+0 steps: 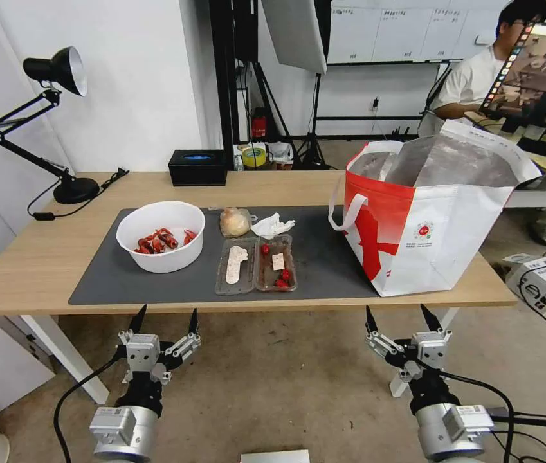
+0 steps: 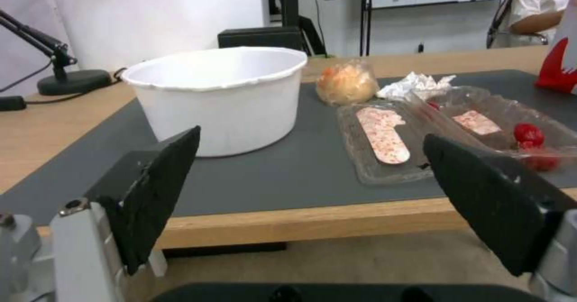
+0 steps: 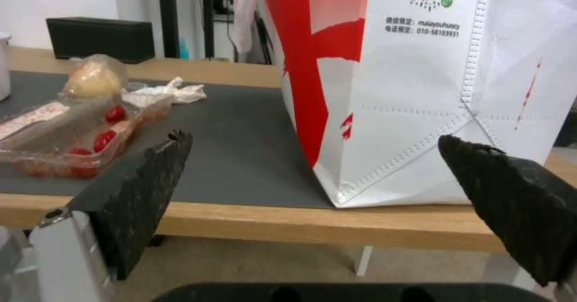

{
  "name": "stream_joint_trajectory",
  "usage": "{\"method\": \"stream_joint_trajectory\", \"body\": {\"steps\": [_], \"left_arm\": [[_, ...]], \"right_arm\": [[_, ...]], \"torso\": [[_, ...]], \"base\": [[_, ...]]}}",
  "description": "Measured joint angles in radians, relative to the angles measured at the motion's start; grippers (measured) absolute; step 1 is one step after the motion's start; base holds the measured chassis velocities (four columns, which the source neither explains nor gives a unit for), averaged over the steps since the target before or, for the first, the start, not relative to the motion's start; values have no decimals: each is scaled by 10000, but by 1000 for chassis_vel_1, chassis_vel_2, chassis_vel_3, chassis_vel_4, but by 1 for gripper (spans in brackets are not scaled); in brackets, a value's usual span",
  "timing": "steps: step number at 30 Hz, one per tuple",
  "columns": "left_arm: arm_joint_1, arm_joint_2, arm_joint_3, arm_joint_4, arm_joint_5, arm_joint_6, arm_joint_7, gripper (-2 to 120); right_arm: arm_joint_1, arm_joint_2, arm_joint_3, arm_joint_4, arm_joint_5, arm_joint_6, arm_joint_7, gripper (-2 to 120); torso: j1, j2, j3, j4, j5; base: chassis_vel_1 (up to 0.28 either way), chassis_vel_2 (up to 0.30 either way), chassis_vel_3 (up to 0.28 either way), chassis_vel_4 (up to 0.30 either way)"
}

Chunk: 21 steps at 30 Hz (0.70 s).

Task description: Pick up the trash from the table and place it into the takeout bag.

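Two tools [image 1: 164, 320] [image 1: 400, 316] open | takeout bag [image 1: 440, 238]: "maiayouhuocy", "010-58103931"

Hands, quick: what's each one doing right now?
Left hand: open, empty, in front of the table edge.
Right hand: open, empty, in front of the table edge.

Matt grey mat [image 1: 324, 270] on smooth wood table [image 1: 41, 257]; foil-lined bag [image 1: 427, 225].

Both arms held low at the near side, end effectors open and empty.
The left end effector [image 1: 165, 319] and right end effector [image 1: 403, 316] sit side by side, well apart, wrists level, black fingers [image 2: 157, 194] spread wide and pointing toward the far side, each gripping nothing.
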Motion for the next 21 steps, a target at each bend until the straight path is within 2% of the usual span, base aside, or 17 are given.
{"method": "stream_joint_trajectory", "body": {"steps": [21], "left_arm": [[0,0,0,0,0,0,0,100]], "right_arm": [[0,0,0,0,0,0,0,100]], "torso": [[0,0,0,0,0]], "base": [[0,0,0,0]]}}
